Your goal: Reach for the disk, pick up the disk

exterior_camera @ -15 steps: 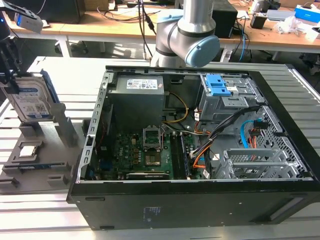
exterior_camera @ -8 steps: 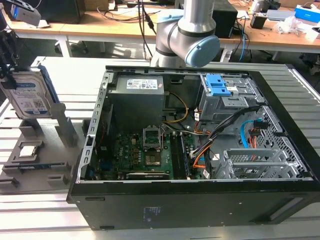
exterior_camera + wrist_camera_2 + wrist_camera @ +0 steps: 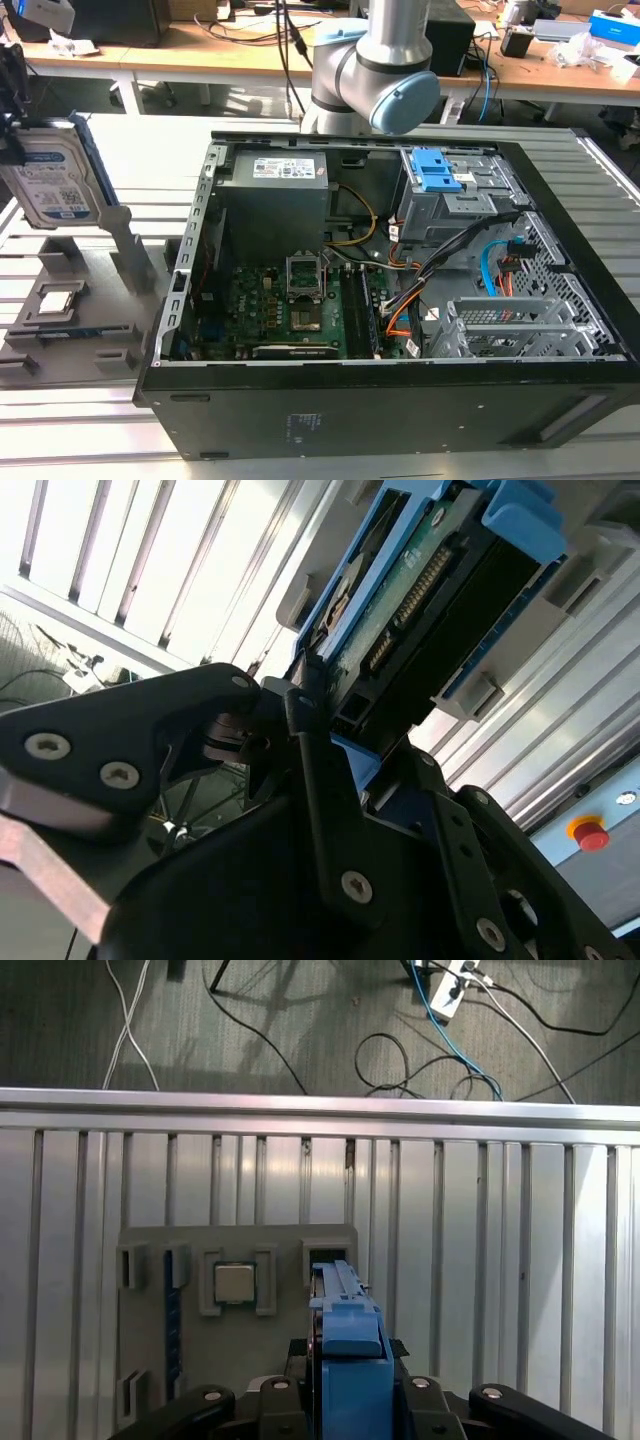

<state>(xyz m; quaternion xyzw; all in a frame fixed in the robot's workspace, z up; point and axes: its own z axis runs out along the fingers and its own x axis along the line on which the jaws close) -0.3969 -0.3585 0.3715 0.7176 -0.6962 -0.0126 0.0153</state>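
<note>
Grip comes first here: the gripper (image 3: 330, 730) is clamped on the disk (image 3: 55, 180), its black fingers (image 3: 300, 695) pressing on the blue side rail near the connector end. In the exterior view the disk hangs upright at the exterior view's left, label facing out, above the grey holder (image 3: 100, 285) on the slatted table (image 3: 500, 1260). It is well apart from the open computer case (image 3: 400, 400).

A good lift likely means a steady squeeze on the rails rather than the label face. The disk should travel straight and upright so its lower corner does not catch the holder's post just beside it.

In the first wrist view the disk is seen edge-on, and its own rail hides the slot beneath it, next to the small chip (image 3: 235, 1283). Whether the lower edge is fully clear of the holder cannot be told. The picture's edge cuts off most of the gripper in the exterior view, and the far finger's contact is hidden behind the disk.
</note>
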